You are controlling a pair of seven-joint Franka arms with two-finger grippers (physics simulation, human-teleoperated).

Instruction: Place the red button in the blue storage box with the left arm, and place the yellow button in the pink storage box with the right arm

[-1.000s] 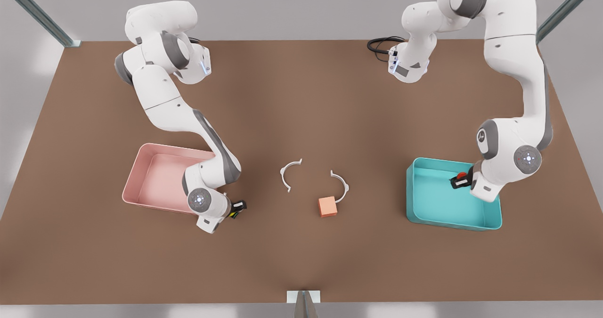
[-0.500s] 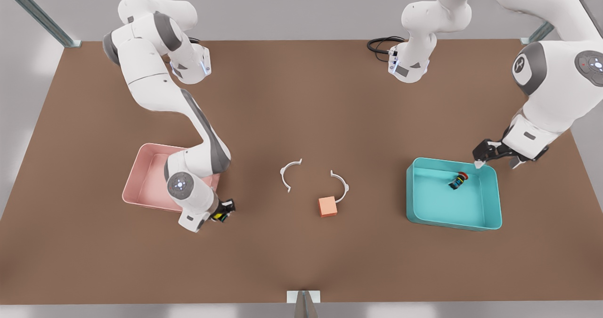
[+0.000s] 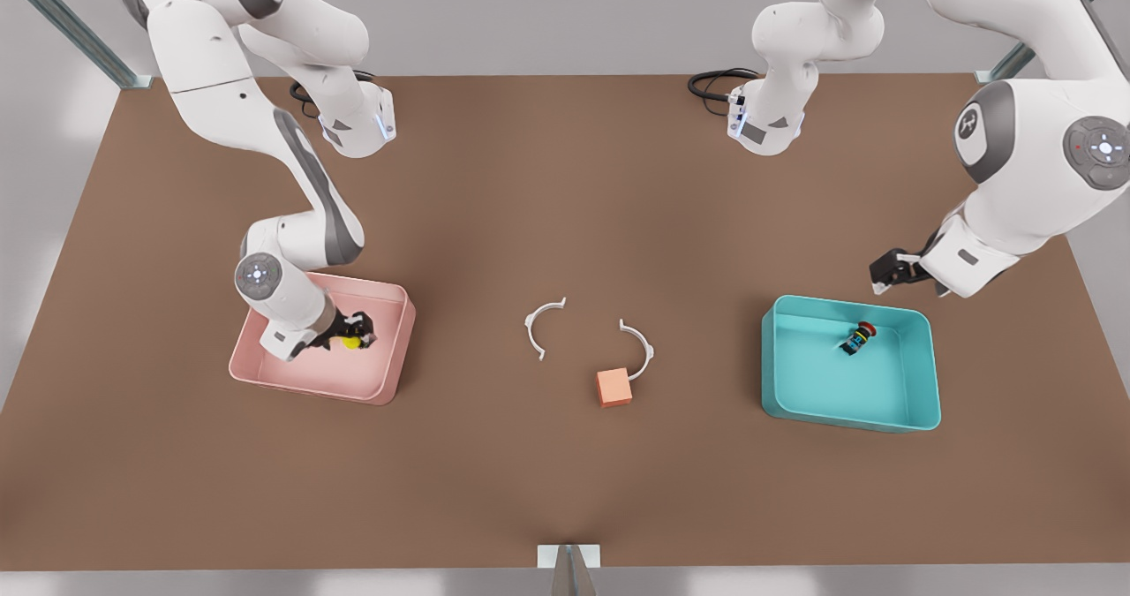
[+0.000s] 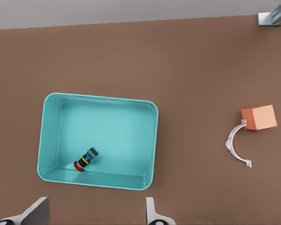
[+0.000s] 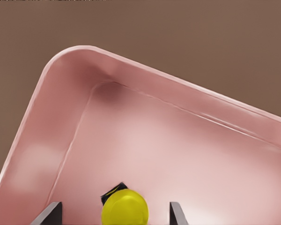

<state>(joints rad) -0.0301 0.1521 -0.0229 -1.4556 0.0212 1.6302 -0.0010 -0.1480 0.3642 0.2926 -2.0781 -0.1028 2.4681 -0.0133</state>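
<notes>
Brown tabletop (image 3: 547, 472) fills most of the front view, with a pale grey wall strip along the top edge and both arm bases mounted near the upper middle. At the left of the frame sits the pink storage box (image 3: 392, 359), and the right gripper (image 3: 357, 335) hangs inside it, over the middle of its floor. The yellow button (image 3: 352, 342) sits between that gripper's fingers; in the right wrist view the yellow cap (image 5: 125, 208) lies at the lower centre, with the two fingertips (image 5: 50, 212) standing well to either side of it and not touching it, so the jaws are spread and the button is not clamped. Whether the button rests on the pink floor (image 5: 178, 154) cannot be told.

At the right of the frame the blue storage box (image 3: 922, 402) holds the red button (image 3: 857, 338), which lies tipped on its side in the upper middle part of the tray, near the far wall. The left gripper (image 3: 886, 271) hovers outside the tray, just above its upper right corner in the picture, with its fingers (image 4: 37, 211) set wide apart and holding nothing.

Between the two trays, near the centre, lie two white curved clips (image 3: 540, 326) and a small orange-pink cube (image 3: 613, 388), the cube touching the right-hand clip
</notes>
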